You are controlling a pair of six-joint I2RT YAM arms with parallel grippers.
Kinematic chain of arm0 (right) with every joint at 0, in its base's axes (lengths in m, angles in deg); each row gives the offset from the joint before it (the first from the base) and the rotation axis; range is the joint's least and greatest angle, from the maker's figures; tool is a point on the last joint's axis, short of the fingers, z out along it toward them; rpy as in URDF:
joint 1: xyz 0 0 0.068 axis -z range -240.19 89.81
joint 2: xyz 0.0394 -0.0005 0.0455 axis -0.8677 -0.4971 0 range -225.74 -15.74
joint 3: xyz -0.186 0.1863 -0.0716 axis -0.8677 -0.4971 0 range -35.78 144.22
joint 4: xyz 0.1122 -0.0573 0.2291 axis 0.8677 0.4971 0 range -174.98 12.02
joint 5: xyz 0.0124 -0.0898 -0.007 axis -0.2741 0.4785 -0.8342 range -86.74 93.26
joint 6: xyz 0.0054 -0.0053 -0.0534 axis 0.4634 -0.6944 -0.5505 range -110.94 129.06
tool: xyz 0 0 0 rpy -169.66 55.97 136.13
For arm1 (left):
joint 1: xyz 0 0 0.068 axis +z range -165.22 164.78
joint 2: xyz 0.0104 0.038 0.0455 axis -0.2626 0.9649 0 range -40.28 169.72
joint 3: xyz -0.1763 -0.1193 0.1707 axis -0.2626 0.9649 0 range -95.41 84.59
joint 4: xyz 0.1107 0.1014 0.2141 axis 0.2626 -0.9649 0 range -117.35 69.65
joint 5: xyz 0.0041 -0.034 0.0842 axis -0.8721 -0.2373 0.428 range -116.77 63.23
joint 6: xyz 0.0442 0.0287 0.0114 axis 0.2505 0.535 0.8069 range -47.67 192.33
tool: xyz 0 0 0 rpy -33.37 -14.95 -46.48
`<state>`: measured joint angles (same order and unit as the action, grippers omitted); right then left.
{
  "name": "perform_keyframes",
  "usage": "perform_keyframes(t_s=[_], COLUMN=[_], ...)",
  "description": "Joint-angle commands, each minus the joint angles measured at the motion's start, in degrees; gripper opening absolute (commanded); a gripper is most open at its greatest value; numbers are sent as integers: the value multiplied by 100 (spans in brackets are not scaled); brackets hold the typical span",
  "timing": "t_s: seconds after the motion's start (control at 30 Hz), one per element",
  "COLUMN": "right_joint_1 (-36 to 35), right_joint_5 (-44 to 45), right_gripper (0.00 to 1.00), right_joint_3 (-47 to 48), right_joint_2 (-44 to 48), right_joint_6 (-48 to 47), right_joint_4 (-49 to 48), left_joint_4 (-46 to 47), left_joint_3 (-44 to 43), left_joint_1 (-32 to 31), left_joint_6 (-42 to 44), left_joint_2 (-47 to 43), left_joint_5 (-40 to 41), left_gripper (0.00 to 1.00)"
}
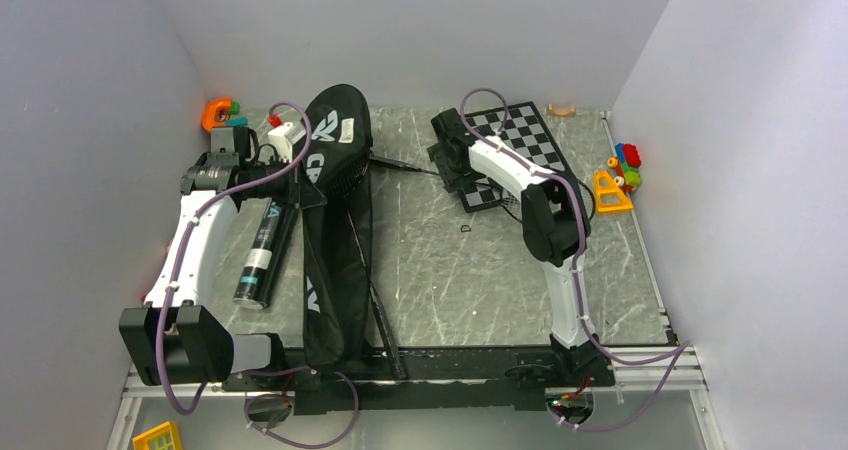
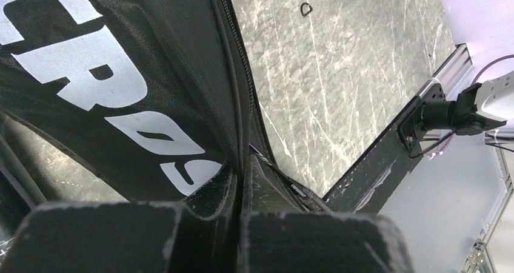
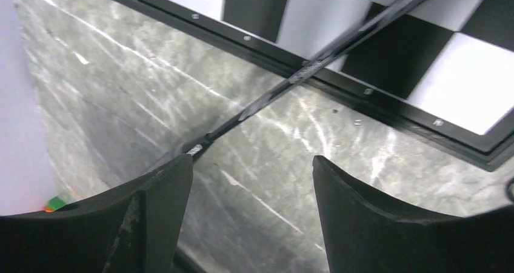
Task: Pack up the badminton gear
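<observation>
The black racket bag (image 1: 335,220) with white lettering lies lengthwise left of centre. My left gripper (image 1: 305,185) is shut on the bag's zip edge; in the left wrist view its gripper (image 2: 242,185) pinches the fabric of the bag (image 2: 121,91). A long dark tube (image 1: 262,255) rests on the table just left of the bag. A thin black racket shaft (image 1: 405,168) runs from the bag toward the chessboard (image 1: 520,145). My right gripper (image 1: 447,167) hovers open over it. In the right wrist view the shaft (image 3: 291,79) passes by the left finger of the gripper (image 3: 251,164), apart from both fingers.
An orange and green toy (image 1: 220,115) sits at the back left. Coloured bricks (image 1: 626,162) and a yellow triangle (image 1: 612,192) lie by the right wall. A small ring (image 1: 467,227) lies mid-table. White walls close in three sides. A yellow piece (image 1: 158,437) lies below the near edge.
</observation>
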<state>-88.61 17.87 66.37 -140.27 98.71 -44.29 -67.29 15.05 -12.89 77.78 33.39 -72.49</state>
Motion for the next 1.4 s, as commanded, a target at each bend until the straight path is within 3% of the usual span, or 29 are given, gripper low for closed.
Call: perform_keyframes(t_s=[0.0,0.2,0.6,1.0,1.37], right_joint_1=[54,63,95,-8,-227], right_joint_5=[-104,-317,-251,28,679], right_gripper=[76,76,75,51,22], right_joint_3=[742,1250,1220,721,349], right_joint_2=[-283,-933,-1080,-783,-372], right_joint_6=[291,624,1007,541,70], right_joint_4=[229,618,883,1173,1429], left_joint_4=[-25,-76,-182,-128,-103], left_joint_3=[-34,-109,-275,-205,-175], left_joint_1=[13,9,13,13,12], left_joint_6=[176,194,167,119,75], left_joint_2=[-143,-213,-373,-439,-501], left_joint_5=[-451,-484,-622,-614,-601], left_gripper=[0,0,0,0,0])
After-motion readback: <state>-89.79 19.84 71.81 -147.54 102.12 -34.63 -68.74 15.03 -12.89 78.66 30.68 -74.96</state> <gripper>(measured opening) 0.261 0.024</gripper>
